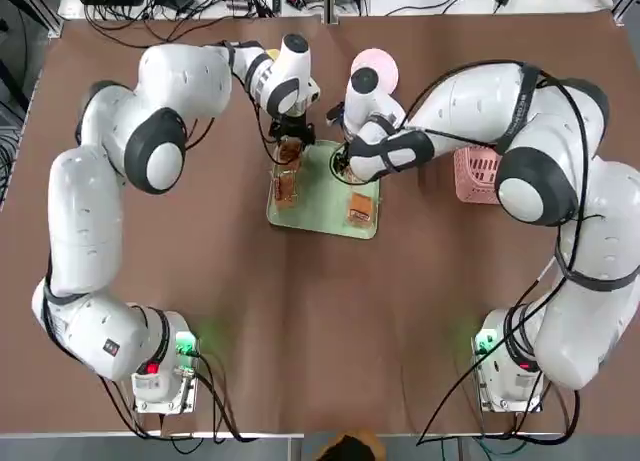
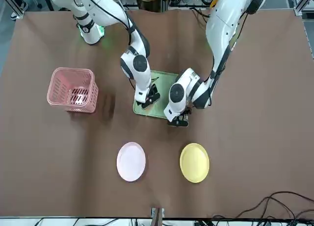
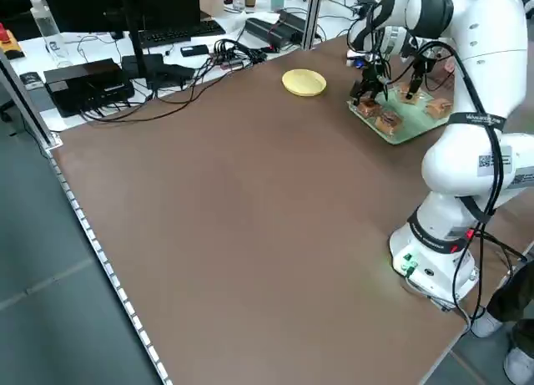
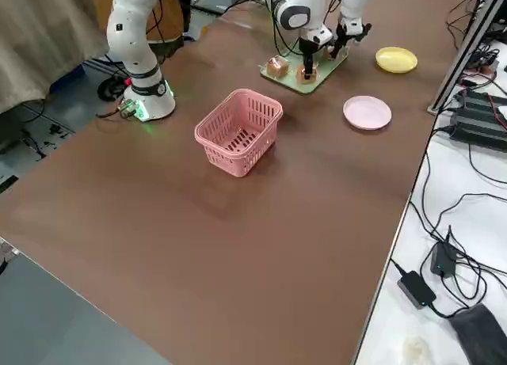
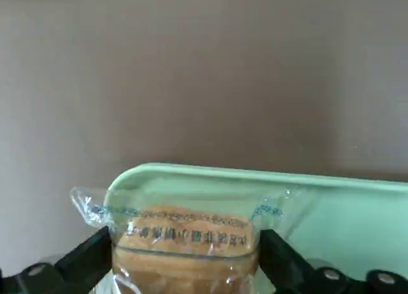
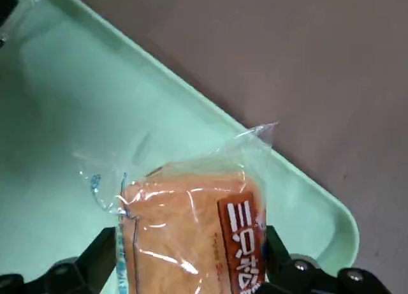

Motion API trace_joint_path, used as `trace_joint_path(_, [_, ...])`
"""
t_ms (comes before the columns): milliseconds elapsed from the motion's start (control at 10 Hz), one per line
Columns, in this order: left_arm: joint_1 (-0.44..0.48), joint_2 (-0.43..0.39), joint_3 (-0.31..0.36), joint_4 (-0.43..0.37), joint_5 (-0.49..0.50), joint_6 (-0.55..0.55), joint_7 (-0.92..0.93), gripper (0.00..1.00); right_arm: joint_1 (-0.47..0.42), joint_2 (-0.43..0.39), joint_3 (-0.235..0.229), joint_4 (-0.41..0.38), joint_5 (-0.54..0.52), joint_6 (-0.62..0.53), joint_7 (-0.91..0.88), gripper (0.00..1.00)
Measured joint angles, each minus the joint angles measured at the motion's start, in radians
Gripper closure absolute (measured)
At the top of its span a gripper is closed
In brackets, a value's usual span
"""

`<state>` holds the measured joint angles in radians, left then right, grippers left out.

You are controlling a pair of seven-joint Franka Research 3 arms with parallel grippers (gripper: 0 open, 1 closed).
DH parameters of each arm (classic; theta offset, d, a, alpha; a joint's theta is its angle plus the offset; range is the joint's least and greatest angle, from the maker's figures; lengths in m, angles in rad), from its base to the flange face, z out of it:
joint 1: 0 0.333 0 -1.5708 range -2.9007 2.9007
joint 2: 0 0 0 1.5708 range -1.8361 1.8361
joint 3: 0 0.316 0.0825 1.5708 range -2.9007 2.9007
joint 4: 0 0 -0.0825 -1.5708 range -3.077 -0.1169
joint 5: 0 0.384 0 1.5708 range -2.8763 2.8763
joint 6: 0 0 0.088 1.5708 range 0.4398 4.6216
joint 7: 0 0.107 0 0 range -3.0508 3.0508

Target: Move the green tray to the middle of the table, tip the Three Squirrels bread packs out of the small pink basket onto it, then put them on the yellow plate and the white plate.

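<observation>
1. The green tray [image 1: 322, 203] lies flat on the table [image 1: 300, 311], between the reaches of both arms; it serves as landmark below.
2. The left claw [image 5: 185, 240] is lowered at the tray's far-left corner, as seen from the robot. It is spread wide, with one wrapped bread pack [image 5: 185, 259] between its fingers; whether the wrapper is touched cannot be told.
3. The right claw [image 6: 188, 240] is lowered over the tray's far-right part. It is also spread wide, astride another bread pack [image 6: 185, 236]; a firm grip cannot be confirmed.
4. Two more bread packs [image 1: 285, 187] [image 1: 361, 210] rest on the tray, nearer the robot, one toward each side.
5. The small pink basket [image 2: 72, 90] stands upright to the tray's right, apart from it.
6. Beyond the tray, the yellow plate [image 2: 194, 163] and the white plate [image 2: 131, 162] are seen side by side, yellow on the left, both bare.
</observation>
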<state>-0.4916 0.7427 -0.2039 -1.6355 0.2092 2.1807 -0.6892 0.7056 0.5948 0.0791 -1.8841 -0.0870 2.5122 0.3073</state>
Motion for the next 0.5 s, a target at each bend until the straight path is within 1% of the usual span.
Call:
trace_joint_path(100, [-0.001, 0.002, 0.000, 0.000, 0.000, 0.000, 0.000, 0.02, -0.001, 0.004, -0.003, 0.000, 0.000, 0.000, -0.009, 0.02])
trace_joint_path(200, [-0.002, 0.002, 0.000, 0.000, 0.000, 0.000, 0.000, 0.06, 0.000, 0.008, -0.003, 0.000, 0.000, 0.000, -0.014, 0.04])
trace_joint_path(300, [-0.002, 0.002, 0.000, 0.002, 0.000, 0.000, 0.000, 0.13, 0.000, 0.009, -0.003, 0.000, 0.000, 0.000, -0.016, 0.13])
trace_joint_path(400, [-0.002, 0.002, 0.000, 0.004, 0.000, -0.001, 0.000, 0.15, -0.001, 0.009, -0.004, 0.001, 0.000, 0.000, -0.017, 0.18])
trace_joint_path(500, [-0.002, 0.002, 0.000, 0.006, 0.000, -0.001, 0.000, 0.18, -0.001, 0.006, -0.004, 0.004, 0.000, -0.002, -0.017, 0.34])
